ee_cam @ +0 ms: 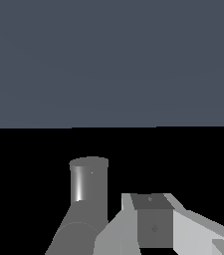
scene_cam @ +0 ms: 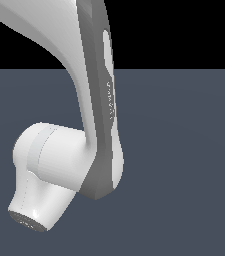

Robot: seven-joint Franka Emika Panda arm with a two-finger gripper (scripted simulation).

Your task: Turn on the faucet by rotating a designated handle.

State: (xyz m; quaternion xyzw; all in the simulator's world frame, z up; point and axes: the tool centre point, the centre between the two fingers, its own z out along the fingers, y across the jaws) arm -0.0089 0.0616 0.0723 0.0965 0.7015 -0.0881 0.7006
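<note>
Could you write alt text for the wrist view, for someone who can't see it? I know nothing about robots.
A grey metal cylinder, apparently part of the faucet, stands close to the camera beside pale grey blocky shapes that are the gripper's fingers. Behind them lie a black band and a flat blue-grey surface. No handle can be made out.

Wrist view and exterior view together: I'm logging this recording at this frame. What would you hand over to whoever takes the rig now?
Gripper: its fingers show at the bottom of the wrist view, seemingly shut.
Exterior view: only the white robot arm shows, close to the camera over a bare grey floor; it shows no task things.
Wrist view: grey metal parts sit close by, a round tube, probably the faucet, and the blocky gripper fingers beside it. The handle cannot be picked out.
Done: no contact or turn is evident.
Left: locate the handle, reach it, rotate it.
</note>
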